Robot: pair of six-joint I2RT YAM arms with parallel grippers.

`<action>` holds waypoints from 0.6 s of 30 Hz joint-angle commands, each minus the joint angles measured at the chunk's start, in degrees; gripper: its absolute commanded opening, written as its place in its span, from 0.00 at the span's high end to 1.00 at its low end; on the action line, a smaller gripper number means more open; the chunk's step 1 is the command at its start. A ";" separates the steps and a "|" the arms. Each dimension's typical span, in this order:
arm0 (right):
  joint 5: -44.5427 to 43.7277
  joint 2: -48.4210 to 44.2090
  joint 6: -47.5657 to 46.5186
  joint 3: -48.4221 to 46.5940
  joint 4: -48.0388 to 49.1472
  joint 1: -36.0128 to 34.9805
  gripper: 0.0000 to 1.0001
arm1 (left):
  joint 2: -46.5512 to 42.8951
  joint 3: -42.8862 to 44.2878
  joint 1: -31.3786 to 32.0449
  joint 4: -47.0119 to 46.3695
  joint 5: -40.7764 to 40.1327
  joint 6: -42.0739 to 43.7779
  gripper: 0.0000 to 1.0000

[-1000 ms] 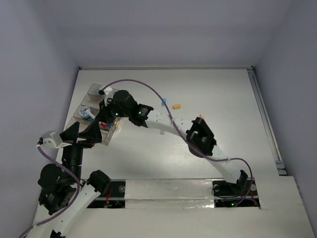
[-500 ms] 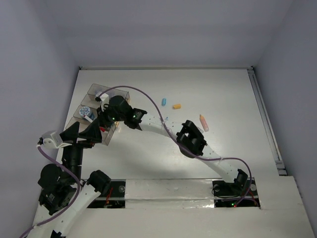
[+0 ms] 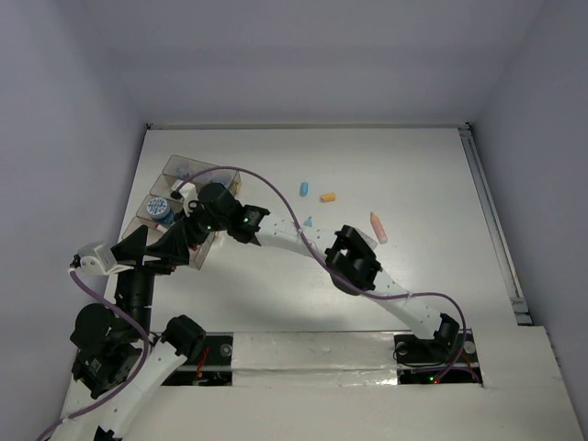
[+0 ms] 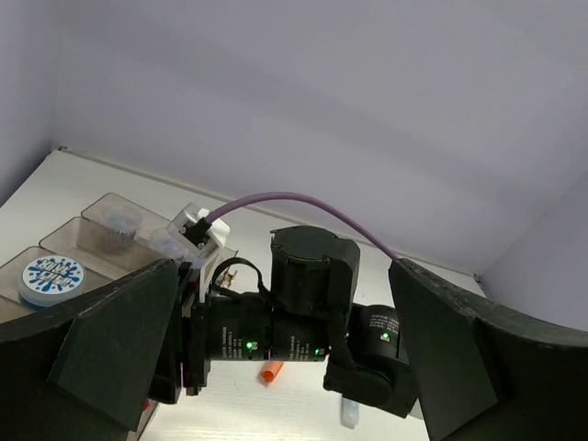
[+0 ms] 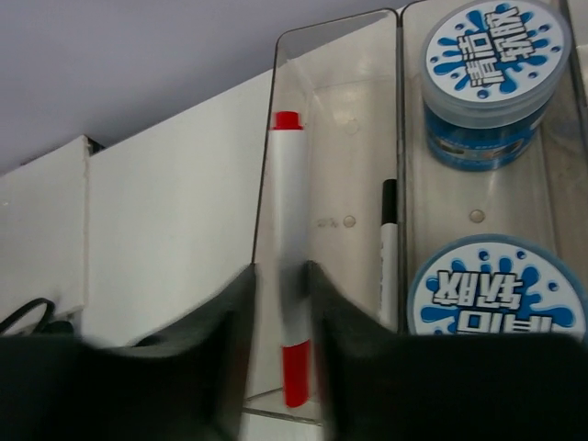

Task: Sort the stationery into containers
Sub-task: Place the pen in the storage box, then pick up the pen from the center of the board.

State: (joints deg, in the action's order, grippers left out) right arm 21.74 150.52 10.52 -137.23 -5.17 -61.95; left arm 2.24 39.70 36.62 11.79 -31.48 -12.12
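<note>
Since like goes with like in this sorting, the right gripper (image 5: 283, 276) hangs low over the narrow clear plastic compartment (image 5: 344, 138) reserved for pens. It is turned along the compartment's length, so the long white pen with red cap and red tail (image 5: 289, 202) can go in flat.

The pen lies within that compartment's outline, close along its outer wall and parallel to a thin white pen with a black tip (image 5: 388, 248). Dark fingers flank it closely on both sides (blur hides the contact), so I cannot tell whether they are pinching it or have let go.

The next compartment holds two round tubs with blue-splashed lids (image 5: 496, 46).

The left gripper (image 4: 284, 266) is spread wide with nothing in it, raised beside the bins, probably parked clear of its partner.

A short blue marker (image 3: 303, 188), a short orange marker (image 3: 328, 197) and a pink marker (image 3: 378, 227) lie on the white table (image 3: 413, 165), well apart from the bins and not yet sorted.
</note>
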 commanded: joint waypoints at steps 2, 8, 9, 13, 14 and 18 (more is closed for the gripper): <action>1.11 0.66 -1.47 -3.31 0.86 -0.62 0.53 | 1.10 -0.07 -0.32 -3.18 0.72 0.34 0.01; -1.43 -4.00 -3.84 -1.82 2.44 -0.62 0.35 | 0.92 -0.15 -0.85 -3.00 0.72 0.17 0.01; -1.35 -6.27 -3.32 -0.77 3.84 -0.02 0.35 | 1.01 -0.07 -0.85 -3.00 0.72 0.25 0.01; -3.27 -15.83 -1.74 11.60 11.13 1.05 0.35 | 1.19 -0.06 -0.85 -2.74 0.64 0.25 0.01; -4.50 -18.13 -1.74 14.77 13.41 1.57 0.35 | 1.01 -0.06 -0.85 -2.65 0.55 0.08 0.01; -11.88 -28.94 -2.17 30.06 14.49 4.47 0.36 | 1.45 -0.15 -0.85 -2.74 1.07 0.17 0.01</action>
State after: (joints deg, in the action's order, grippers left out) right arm 16.12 131.61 8.71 -112.99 1.39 -60.49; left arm 2.42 39.70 36.14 11.79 -31.46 -12.12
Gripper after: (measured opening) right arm 0.644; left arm 0.990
